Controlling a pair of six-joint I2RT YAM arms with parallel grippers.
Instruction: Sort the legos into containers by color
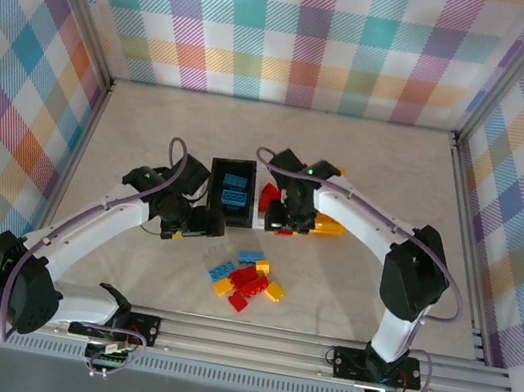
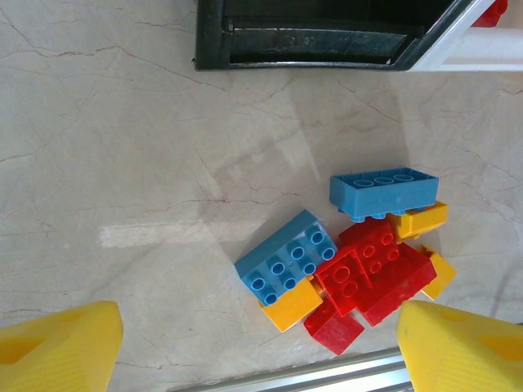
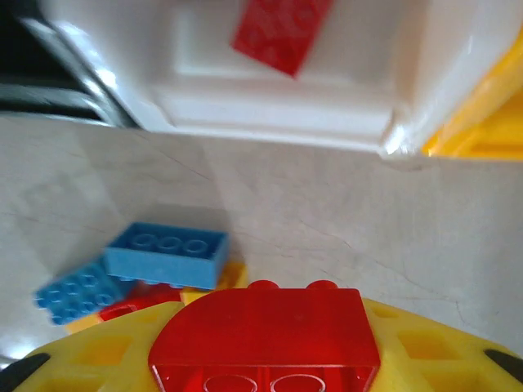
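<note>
On the left I am watching the left arm (image 1: 84,226) stretching from its base at the near edge up and to the right. The left hand (image 2: 257,347) is hanging over the marbled grey counter (image 2: 122,163), just on the near side of the black open-topped rectangular plastic bin (image 1: 229,190). Its yellow fingers (image 2: 57,351) are standing wide apart with nothing between them. It is looking straight down on the loose heap of small studded plastic bricks in red, blue and yellow (image 2: 359,269), which is lying near the counter's near edge, apart from the bins.

Blue bricks (image 1: 235,189) are lying inside the black bin. Just beside it on the right is the white plastic bin of the same shape (image 3: 278,106), with a flat red brick (image 3: 282,28) inside. The right hand (image 3: 263,363) is hovering low before that white bin's near wall, clamped on a red studded brick with a rounded edge (image 3: 265,322).

Further right, the yellow-orange plastic bin (image 1: 328,226) is sitting against the white one. The right arm (image 1: 416,274) is rising from its base, bending at the elbow and reaching leftward across the yellow-orange bin.
</note>
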